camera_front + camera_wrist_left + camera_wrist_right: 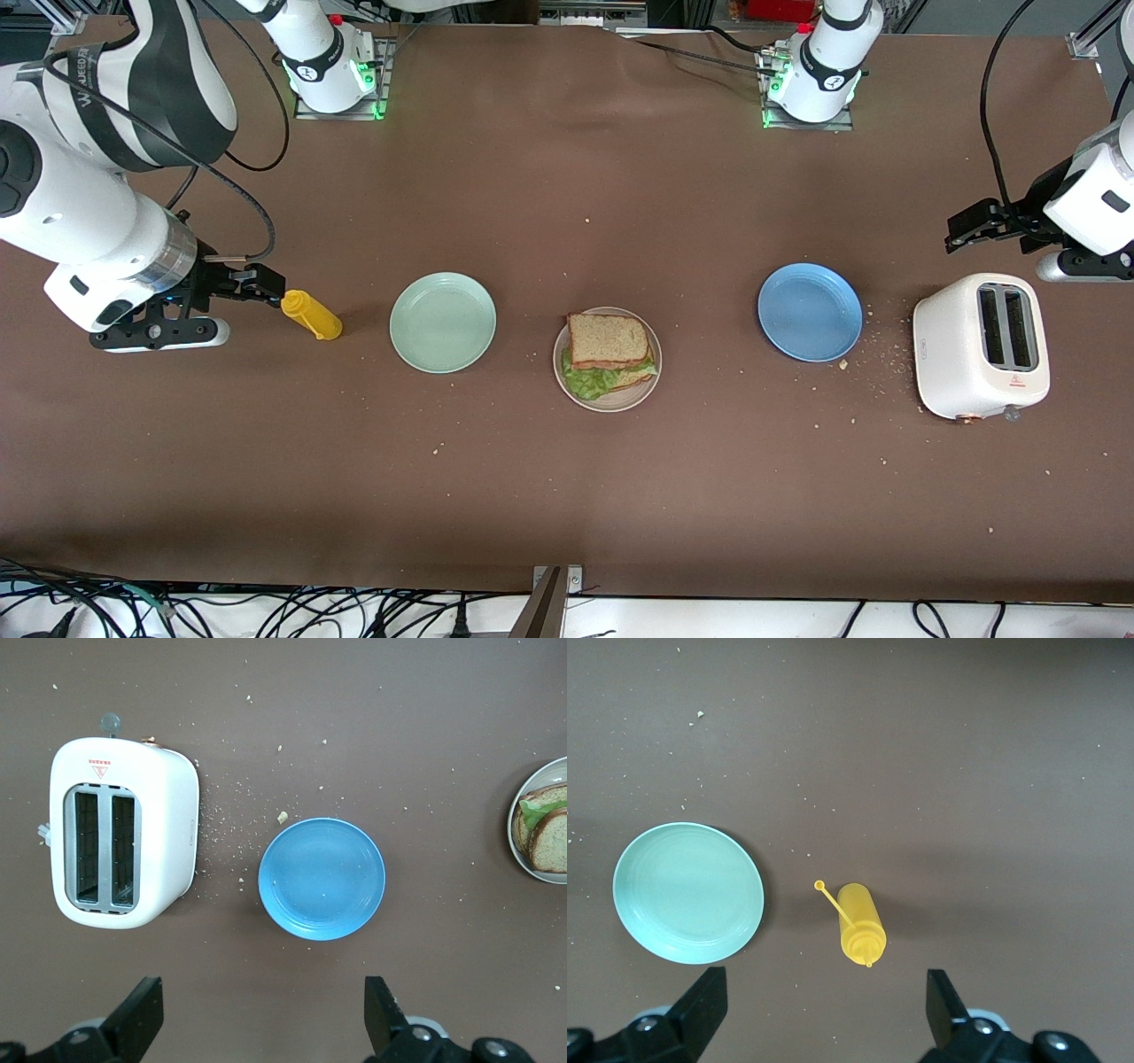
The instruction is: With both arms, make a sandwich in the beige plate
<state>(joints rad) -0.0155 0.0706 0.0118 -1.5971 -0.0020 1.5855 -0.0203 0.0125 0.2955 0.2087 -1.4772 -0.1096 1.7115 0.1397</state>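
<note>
- Front view, centre of table: beige plate (608,400), round with a raised rim, bearing the sandwich (609,352).
- Sandwich: two brown bread slices stacked, ruffled green lettuce spilling out of the edge nearer the front camera; the top slice sits askew on the lower one. A sliver of plate and sandwich also shows at the edge of the left wrist view (542,828).
- Mint-green plate (443,322): bare, beside the beige plate toward the right arm's end of the table.
- Blue plate (810,311): bare, beside the beige plate toward the left arm's end; crumbs scattered between it and the toaster.
- White toaster (982,345): two slots facing up, at the left arm's end, just beside the blue plate.
- Yellow squeeze bottle (311,315): standing upright at the right arm's end, near the mint-green plate, cap tip hanging loose.
- Left gripper (967,227): over bare table near the toaster, fingers spread wide, nothing between them.
- Right gripper (257,285): over the table just beside the yellow bottle, fingers spread wide, holding nothing.
</note>
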